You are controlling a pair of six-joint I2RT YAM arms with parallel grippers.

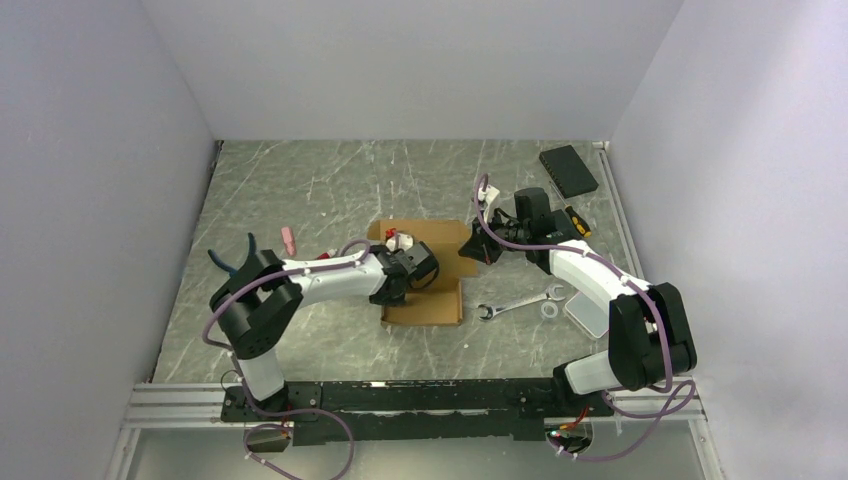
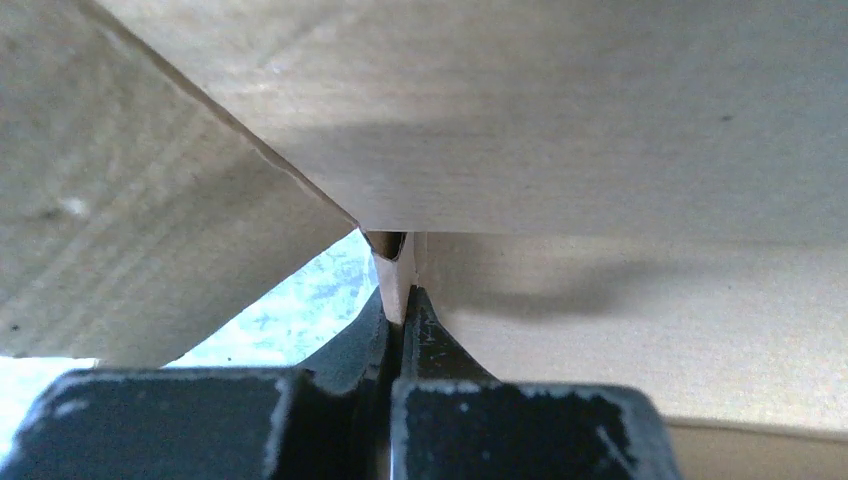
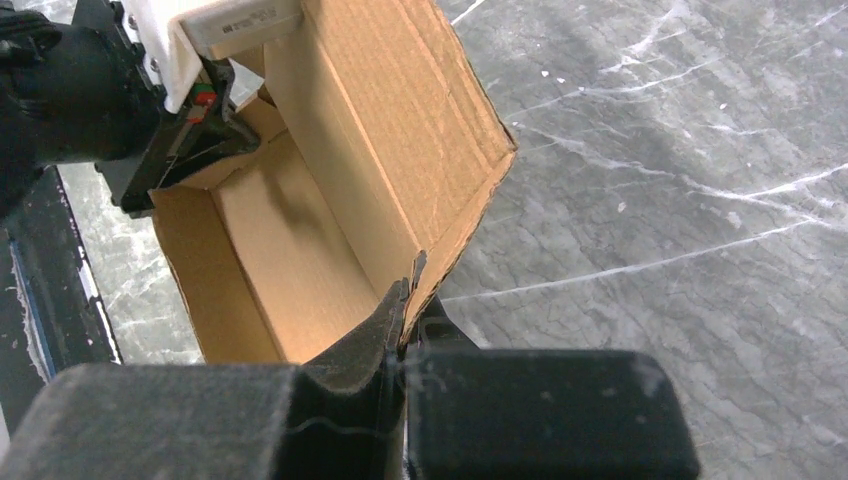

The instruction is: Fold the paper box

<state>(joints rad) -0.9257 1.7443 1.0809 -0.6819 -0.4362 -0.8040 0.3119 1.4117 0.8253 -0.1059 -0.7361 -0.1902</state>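
two grippers were clamped on the paper box (image 1: 437,303); the left gripper (image 2: 402,300) had its fingers pressed together on a thin cardboard edge, with broad brown panels spreading above and to both sides of the fingertips; a patch of grey table (image 2: 300,320) showed just left of those fingertips; the right gripper (image 3: 408,300) pinched the rim of an upright side wall, its fingers closed tight on the cardboard; ahead of it and to its left lay the box's open inside, floor and raised walls in view, and at the far end of that hollow sat the left gripper's black body; to its right ran scratched table; from above, the box lay on the table between the two grippers, partly formed, its walled tray on the side toward the arm bases; a wrench (image 1: 515,303) lay on the base side of the right gripper, near the box's corner; a black pad (image 1: 568,170) lay well beyond that gripper, near the far wall
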